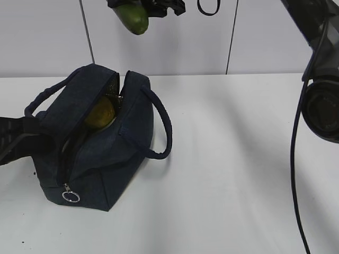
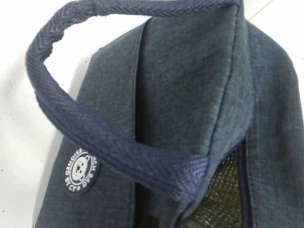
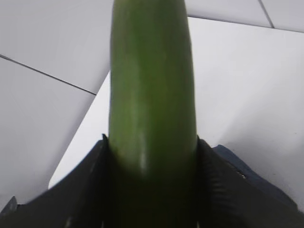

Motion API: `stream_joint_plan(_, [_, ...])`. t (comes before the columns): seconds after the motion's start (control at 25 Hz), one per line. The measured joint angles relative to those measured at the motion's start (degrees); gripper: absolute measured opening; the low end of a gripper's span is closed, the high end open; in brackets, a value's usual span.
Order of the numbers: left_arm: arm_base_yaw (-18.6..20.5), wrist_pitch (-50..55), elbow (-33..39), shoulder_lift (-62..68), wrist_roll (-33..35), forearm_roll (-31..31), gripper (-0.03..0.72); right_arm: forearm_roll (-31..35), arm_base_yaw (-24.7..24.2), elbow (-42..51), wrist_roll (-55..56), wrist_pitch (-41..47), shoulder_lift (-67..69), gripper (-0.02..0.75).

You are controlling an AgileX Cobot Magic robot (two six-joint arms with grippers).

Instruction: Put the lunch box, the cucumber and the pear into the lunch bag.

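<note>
The navy lunch bag [image 1: 135, 119] stands on the white table with its zipper undone and its mouth gaping. The yellow pear [image 1: 100, 114] lies inside it. High above the bag, at the top edge of the exterior view, my right gripper [image 1: 152, 4] is shut on the dark green cucumber [image 1: 135, 17], whose free end points down. In the right wrist view both fingers press the cucumber [image 3: 152, 95] from the sides. My left gripper [image 1: 33, 135] meets the bag's left side. The bag's fabric [image 2: 190, 71] fills the left wrist view and hides the jaws. The lunch box is out of view.
The bag's silver ring pull [image 1: 71, 197] hangs at its near end. One handle [image 1: 161, 124] loops out to the right. A black cable [image 1: 295, 159] and the right arm's body [image 1: 324, 108] stand at the right edge. Bare table [image 1: 233, 174] lies between them and the bag.
</note>
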Motion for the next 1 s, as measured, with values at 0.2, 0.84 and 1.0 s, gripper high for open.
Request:
stream_joint_plan(0.2, [0.0,0.0,0.0,0.0,0.0,0.0,-0.019,-5.81,0.0,0.0,-0.51,0.0,0.0,0.369])
stream_joint_plan(0.84, [0.0,0.0,0.0,0.0,0.0,0.0,-0.019,-20.65,0.0,2.17,-1.41,0.22,-3.0,0.369])
stream_joint_plan(1.0, [0.0,0.0,0.0,0.0,0.0,0.0,-0.019,-21.99,0.0,11.06,-2.39,0.22,-8.2,0.369])
